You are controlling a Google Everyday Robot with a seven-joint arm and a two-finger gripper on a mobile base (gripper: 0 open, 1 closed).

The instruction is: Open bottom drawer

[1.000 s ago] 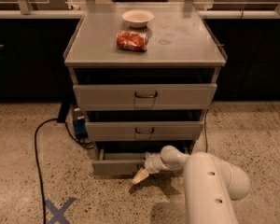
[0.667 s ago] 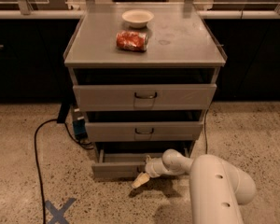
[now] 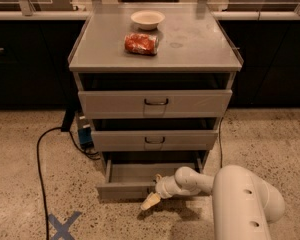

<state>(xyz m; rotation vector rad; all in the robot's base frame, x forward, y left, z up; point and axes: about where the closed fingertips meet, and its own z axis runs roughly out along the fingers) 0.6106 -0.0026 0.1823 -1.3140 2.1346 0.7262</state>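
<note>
The bottom drawer (image 3: 125, 188) is a shallow grey metal tray at the foot of the cabinet, pulled out toward me so its inside shows. My gripper (image 3: 151, 200) is at the middle of its front, where the handle sits; the handle itself is hidden behind it. My white arm (image 3: 240, 199) reaches in from the lower right. The top drawer (image 3: 155, 103) and the middle drawer (image 3: 155, 140) above stand slightly out, each with a dark loop handle.
A white bowl (image 3: 147, 19) and a red can (image 3: 141, 43) lie on the cabinet top (image 3: 200, 44). A black cable (image 3: 40, 159) runs over the speckled floor at the left, near a blue X mark (image 3: 62, 226). Dark counters stand behind.
The bottom drawer has slid further out toward me. My gripper and arm have drawn back with it, toward the lower right.
</note>
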